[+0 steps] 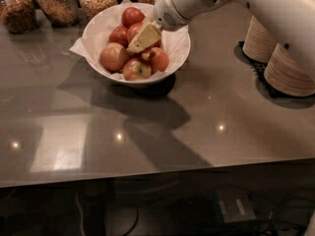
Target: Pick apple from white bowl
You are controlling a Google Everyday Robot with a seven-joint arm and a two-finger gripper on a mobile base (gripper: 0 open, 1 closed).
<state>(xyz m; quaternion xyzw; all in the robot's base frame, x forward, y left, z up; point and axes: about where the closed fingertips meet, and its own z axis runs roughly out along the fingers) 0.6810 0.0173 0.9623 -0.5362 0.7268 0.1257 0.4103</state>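
Down inside the white bowl (180, 53), my claw (143, 37) sits right over the apple (132, 31) near the bowl's middle; whether it is parted or closed I cannot tell. Other apples (114, 56) crowd round on crumpled paper (79, 46). Beyond, the glossy grey-brown worktop (197, 127) shows small light spots. Jars of grain (58, 4) line its far edge, and stacked beige bowls (288, 68) stand beside my arm.

Break-room kitchen counter (197, 127): snack jars (58, 4), stacked disposable bowls (290, 68), tool (142, 37) over the white bowl (175, 58).
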